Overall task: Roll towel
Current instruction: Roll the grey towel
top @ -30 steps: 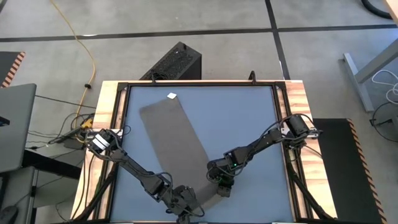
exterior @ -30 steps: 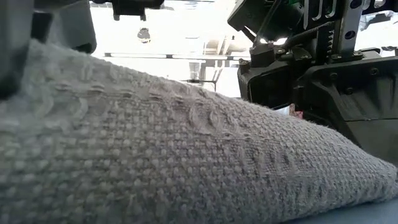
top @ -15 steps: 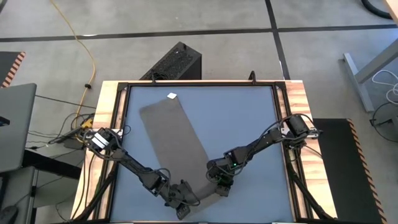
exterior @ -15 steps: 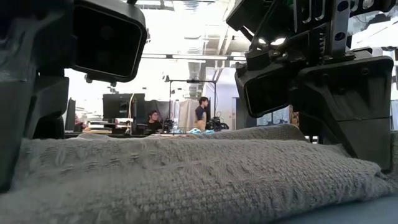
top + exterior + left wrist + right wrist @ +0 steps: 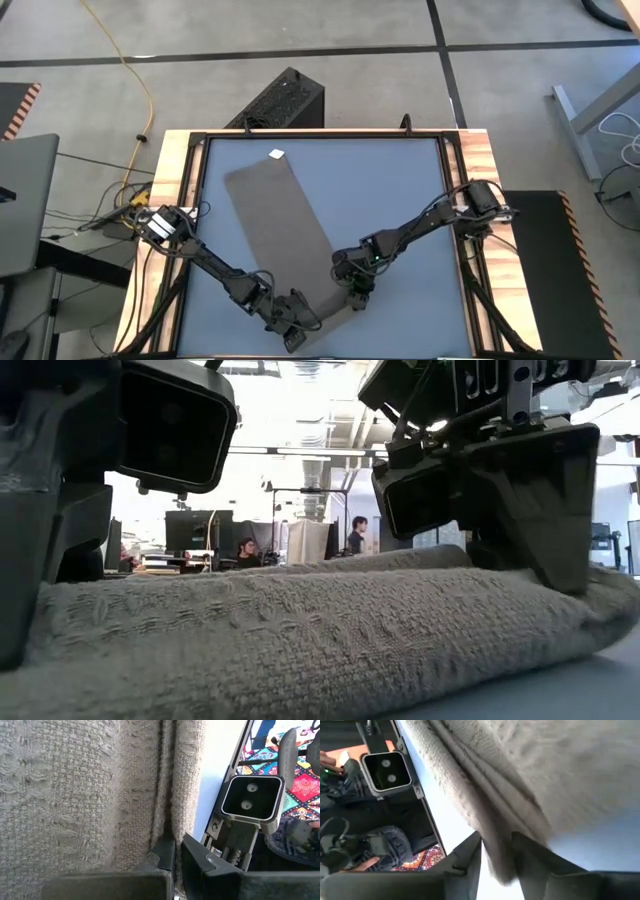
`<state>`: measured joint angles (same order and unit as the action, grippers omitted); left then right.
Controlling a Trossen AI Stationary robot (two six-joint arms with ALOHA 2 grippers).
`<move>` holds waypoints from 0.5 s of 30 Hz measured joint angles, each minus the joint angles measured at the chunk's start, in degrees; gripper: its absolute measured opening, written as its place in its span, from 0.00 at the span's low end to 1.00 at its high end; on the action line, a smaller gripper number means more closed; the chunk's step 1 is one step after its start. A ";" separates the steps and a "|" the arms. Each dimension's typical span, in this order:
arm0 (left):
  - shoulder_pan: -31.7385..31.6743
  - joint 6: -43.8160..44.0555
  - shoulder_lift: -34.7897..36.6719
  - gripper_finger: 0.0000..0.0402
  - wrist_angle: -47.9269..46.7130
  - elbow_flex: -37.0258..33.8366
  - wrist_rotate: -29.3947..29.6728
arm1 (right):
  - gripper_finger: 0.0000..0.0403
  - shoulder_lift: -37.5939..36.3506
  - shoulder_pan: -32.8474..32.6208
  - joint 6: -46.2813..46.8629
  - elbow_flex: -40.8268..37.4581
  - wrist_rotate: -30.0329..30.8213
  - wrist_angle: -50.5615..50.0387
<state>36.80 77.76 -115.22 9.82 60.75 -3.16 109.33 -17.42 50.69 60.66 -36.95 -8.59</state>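
The taupe towel (image 5: 280, 220) lies as a long strip from the far left of the blue table toward its near edge. Its white tag (image 5: 277, 154) is at the far end. The near end is turned over into a low, thick fold (image 5: 300, 640) that rests on the table. My left gripper (image 5: 292, 322) is shut on the fold's left end. My right gripper (image 5: 354, 296) stands at the fold's right end, fingers apart, with the towel's layered edge (image 5: 497, 860) between them. My left gripper (image 5: 177, 857) pinches a narrow ridge of the turned-over cloth (image 5: 172, 837) between its two fingers, from above, pointing down. The cloth there has several layers and lies on the table. My right gripper: I cannot tell whether its fingers (image 5: 472, 852) touch the layered edge between them.
Bare blue table lies to the right of the towel (image 5: 400, 190). The low camera (image 5: 251, 797) stands just past the near edge, close to both grippers. A black box (image 5: 285, 98) sits on the floor beyond the far edge. People (image 5: 245, 550) sit in the room behind.
The towel's near end, held up close before the low camera a second ago, has come down and now lies as a low fold on the table. My right gripper has since shifted a little toward the far edge and up. The fold's right end now stands rounder.
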 joint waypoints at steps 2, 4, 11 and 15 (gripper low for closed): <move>0.02 -0.04 -0.02 0.00 -0.02 0.00 -0.02 | 0.37 -1.86 0.25 -1.13 -0.04 0.02 -2.01; 0.02 -0.05 -0.04 0.00 -0.02 -0.02 -0.02 | 0.40 -3.96 0.45 -2.50 -0.04 0.02 -4.61; 0.22 -0.03 -0.09 0.00 -0.39 -0.02 0.52 | 0.45 -12.13 -1.82 -11.85 -0.04 4.30 -12.70; 0.24 0.09 -0.11 0.00 -0.88 0.00 0.62 | 0.45 -15.25 -7.00 -22.22 -0.02 14.43 -10.50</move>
<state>37.04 77.86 -115.33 8.94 60.75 -2.54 94.08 -24.42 28.47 60.64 -22.52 -19.09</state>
